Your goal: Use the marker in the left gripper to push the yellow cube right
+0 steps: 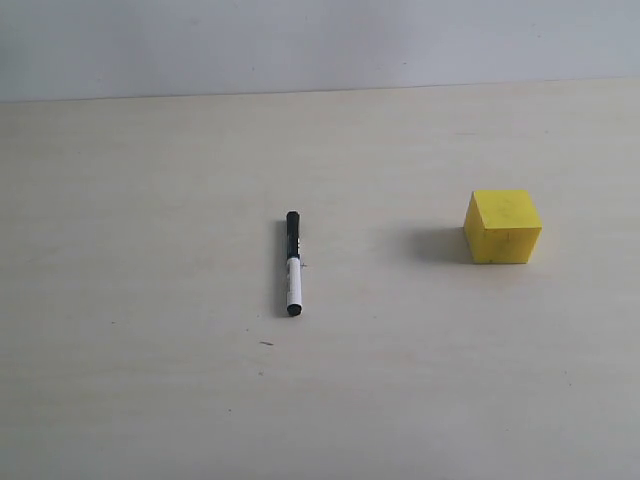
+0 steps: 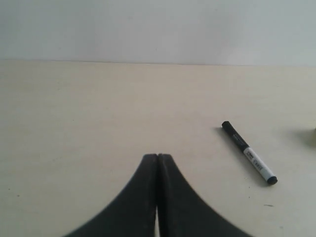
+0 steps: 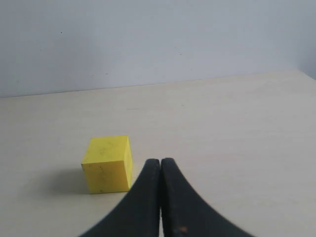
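The marker [image 1: 293, 263] lies flat on the pale table, black cap at the far end, white barrel toward the near end. In the left wrist view the marker [image 2: 249, 152] rests well off to one side of my left gripper [image 2: 157, 156], which is shut with nothing between its fingers. The yellow cube [image 1: 502, 227] sits on the table to the right of the marker, apart from it. My right gripper [image 3: 160, 161] is shut and empty, and the yellow cube [image 3: 107, 164] stands well ahead of and below it. Neither gripper shows in the exterior view.
The pale wooden table [image 1: 150, 380] runs back to a plain light wall [image 1: 320, 40]. A small dark speck [image 1: 266, 343] marks the tabletop near the marker's near end. The table's far right edge shows in the right wrist view.
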Motion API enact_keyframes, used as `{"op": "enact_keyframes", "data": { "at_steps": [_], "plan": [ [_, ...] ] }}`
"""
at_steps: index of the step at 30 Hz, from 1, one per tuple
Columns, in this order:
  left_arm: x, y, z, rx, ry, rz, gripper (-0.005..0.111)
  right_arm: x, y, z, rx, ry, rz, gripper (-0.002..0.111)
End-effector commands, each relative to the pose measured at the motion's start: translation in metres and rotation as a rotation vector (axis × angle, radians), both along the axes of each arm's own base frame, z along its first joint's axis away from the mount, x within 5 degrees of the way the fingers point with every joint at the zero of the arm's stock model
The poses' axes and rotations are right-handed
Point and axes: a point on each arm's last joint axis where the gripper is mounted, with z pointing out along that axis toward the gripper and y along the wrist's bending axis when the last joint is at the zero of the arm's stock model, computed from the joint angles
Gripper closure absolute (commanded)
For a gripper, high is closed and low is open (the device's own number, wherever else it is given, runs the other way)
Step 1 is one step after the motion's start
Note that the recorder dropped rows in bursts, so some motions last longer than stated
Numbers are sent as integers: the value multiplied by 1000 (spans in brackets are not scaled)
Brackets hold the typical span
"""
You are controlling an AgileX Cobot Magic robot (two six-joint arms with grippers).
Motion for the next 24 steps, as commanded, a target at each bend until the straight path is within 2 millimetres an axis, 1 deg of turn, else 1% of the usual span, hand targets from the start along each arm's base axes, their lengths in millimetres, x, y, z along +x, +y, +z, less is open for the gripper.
{"op": "enact_keyframes", "data": {
  "at_steps": [1, 14, 20, 24],
  "plan": [
    [-2, 0, -5, 14, 49, -2, 107, 0, -1, -1, -7, -4, -7, 108],
    [-2, 0, -5, 14, 46, -2, 107, 0, -1, -1, -8, -2, -7, 108],
    [-5, 1, -2, 0, -8, -2, 107, 0, -1, -1, -8, -2, -7, 108],
    [-5, 1, -2, 0, -8, -2, 107, 0, -1, -1, -8, -2, -7, 108]
  ]
}}
